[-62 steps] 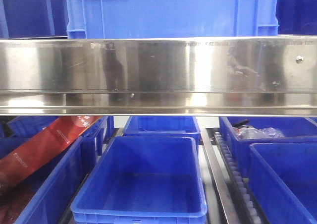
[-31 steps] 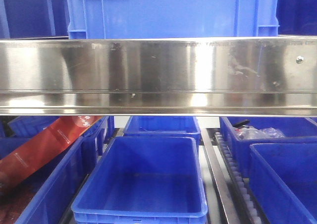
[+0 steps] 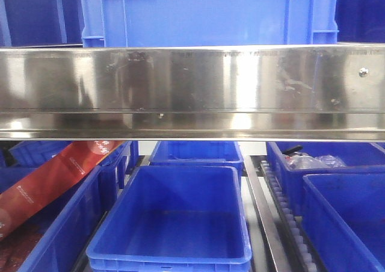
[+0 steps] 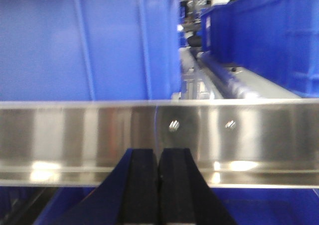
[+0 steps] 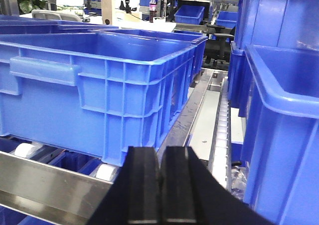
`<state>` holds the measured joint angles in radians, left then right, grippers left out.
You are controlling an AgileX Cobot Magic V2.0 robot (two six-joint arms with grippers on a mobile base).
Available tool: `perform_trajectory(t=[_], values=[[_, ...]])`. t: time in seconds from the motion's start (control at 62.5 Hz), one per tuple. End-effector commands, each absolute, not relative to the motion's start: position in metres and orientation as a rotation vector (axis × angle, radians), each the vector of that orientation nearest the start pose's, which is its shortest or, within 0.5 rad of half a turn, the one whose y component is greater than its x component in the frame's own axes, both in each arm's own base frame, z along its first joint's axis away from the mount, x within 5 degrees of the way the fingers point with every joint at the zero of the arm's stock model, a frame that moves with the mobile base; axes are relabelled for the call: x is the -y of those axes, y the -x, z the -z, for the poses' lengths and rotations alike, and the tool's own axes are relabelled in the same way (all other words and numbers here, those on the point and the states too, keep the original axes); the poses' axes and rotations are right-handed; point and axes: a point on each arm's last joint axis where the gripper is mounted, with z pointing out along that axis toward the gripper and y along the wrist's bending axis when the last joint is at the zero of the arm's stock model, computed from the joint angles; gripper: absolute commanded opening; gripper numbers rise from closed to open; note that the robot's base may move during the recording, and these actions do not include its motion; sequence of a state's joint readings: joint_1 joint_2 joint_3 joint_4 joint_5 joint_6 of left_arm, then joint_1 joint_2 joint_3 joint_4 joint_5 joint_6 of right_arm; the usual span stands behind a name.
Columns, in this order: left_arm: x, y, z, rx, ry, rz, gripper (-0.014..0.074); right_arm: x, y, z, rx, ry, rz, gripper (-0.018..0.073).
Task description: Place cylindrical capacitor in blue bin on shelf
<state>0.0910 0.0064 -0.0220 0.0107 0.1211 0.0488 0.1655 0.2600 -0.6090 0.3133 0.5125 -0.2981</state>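
The steel shelf's broad front rail crosses the front view. Below it an empty blue bin sits in the middle of the lower tier. No cylindrical capacitor shows in any view. My left gripper is shut with nothing between its pads, close in front of the shelf rail. My right gripper is shut and empty, above the rail and pointing between a large blue bin and another bin. Neither gripper shows in the front view.
A large blue crate stands on the upper tier. Lower bins flank the middle one: the left holds a red packet, the back right holds clear bags. Roller tracks run between bins.
A dark reflection on the rail's left part has grown darker between the earlier frames and now. The bins have not moved.
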Motion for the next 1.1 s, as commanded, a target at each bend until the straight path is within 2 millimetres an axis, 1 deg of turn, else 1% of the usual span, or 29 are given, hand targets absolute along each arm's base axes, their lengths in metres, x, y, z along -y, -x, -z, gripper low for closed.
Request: perform_trajectory(t=[0.0, 0.048, 1.008, 1.088], values=[[-0.0054, -0.0560, -0.2119, -1.496, 0.072, -0.076, -0.0111, -0.0200, -0.0418, -0.3549, -1.586, 0.258, -0.221, -0.0154], [-0.0054, -0.0562, -0.2079, -1.540, 0.080, -0.070, -0.0111, -0.0200, -0.0418, -0.3549, -1.586, 0.258, -0.221, -0.0154], [-0.0055, -0.0562, -0.2083, -1.535, 0.081, -0.072, -0.0111, -0.0198, -0.0419, -0.3557, -1.578, 0.255, -0.220, -0.0154], [-0.0055, -0.0562, -0.2083, -1.535, 0.081, -0.072, -0.0111, -0.0187, -0.0436, -0.3527, -1.585, 0.254, -0.197, -0.0154]])
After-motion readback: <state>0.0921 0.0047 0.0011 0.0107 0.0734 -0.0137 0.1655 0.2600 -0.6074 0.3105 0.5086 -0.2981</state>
